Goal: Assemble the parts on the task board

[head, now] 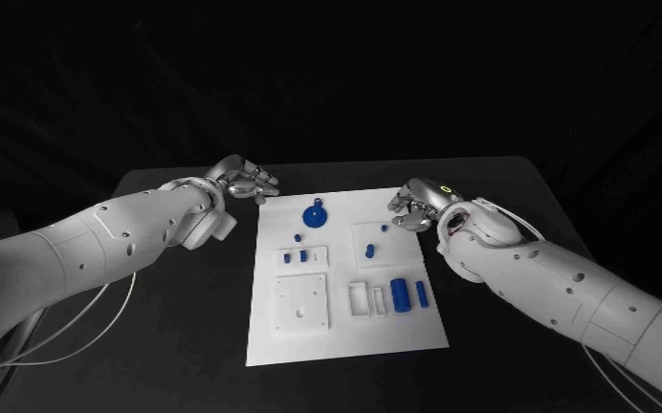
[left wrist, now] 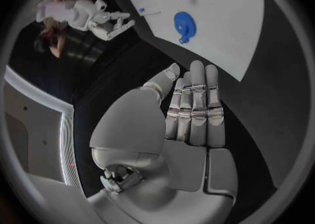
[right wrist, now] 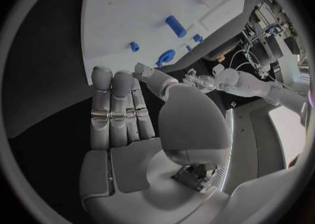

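Both the left hand [head: 243, 180] and right hand [head: 418, 205] hover empty, fingers released, flanking the task board [head: 345, 336] with its blue parts [head: 400, 294].

White task board [head: 345, 336] flat mid-table — small blue parts [head: 315, 214] scattered on it.

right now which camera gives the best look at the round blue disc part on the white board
The left wrist view: the round blue disc part appears large and unobstructed on the white task board. The head view shows it small, near the board's far end. The right wrist view shows it small and at a slant, near the right thumb.
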